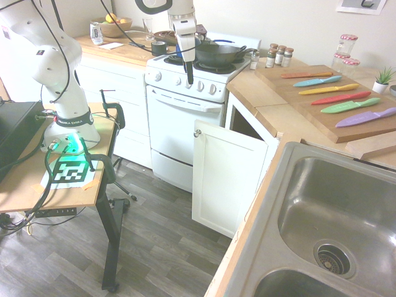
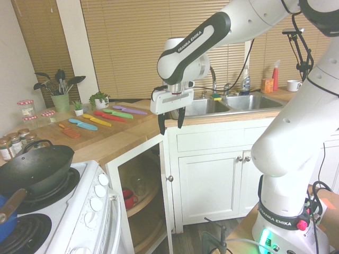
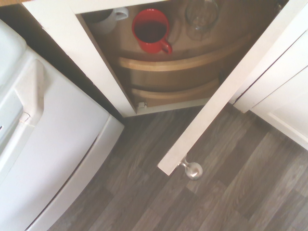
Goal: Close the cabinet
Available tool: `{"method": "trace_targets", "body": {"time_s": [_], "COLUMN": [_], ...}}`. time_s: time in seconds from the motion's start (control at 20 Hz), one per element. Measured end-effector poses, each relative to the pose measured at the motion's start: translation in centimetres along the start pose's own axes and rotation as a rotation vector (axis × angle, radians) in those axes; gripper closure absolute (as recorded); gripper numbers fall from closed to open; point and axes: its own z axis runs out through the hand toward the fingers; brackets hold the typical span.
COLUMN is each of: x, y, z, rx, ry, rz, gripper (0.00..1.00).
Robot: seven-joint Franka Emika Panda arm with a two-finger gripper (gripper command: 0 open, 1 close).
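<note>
The white cabinet door (image 1: 226, 176) stands swung out about halfway, beside the white oven. Its small silver knob (image 1: 197, 133) sits at the top free corner. In the second exterior view the door (image 2: 165, 201) shows edge-on with the knob (image 2: 170, 178), and the shelves inside are open to view. My gripper (image 2: 170, 121) hangs in the air above the door's top edge, at about counter height, touching nothing. It is open and empty. In the first exterior view the gripper (image 1: 189, 79) is in front of the stove knobs. The wrist view looks down on the door's top edge (image 3: 216, 101) and the knob (image 3: 193, 169).
Inside the cabinet, curved wooden shelves hold a red mug (image 3: 151, 30), a glass (image 3: 202, 14) and a white mug (image 3: 108, 17). The oven (image 1: 182, 133) with a wok (image 1: 216, 54) stands left of the door. Coloured knives (image 1: 346, 99) lie on the counter, beside the sink (image 1: 334, 229).
</note>
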Motion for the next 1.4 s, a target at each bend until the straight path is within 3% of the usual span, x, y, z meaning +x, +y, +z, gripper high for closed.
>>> {"method": "trace_targets", "body": {"time_s": [0.25, 0.65, 1.05, 1.1, 1.4], "x": [1.5, 8.6, 9.1, 8.8, 8.5], "y": [0.3, 5.2, 2.4, 1.9, 1.4], "z": [2.2, 15.2, 23.8, 24.5, 25.2], "rx": [-0.009, -0.079, -0.122, -0.126, -0.115], "ry": [0.019, 0.008, 0.001, 0.008, 0.033], "rz": [0.008, 0.056, -0.084, -0.107, -0.136], "gripper": [0.0, 0.0, 0.0, 1.0, 1.0]}}
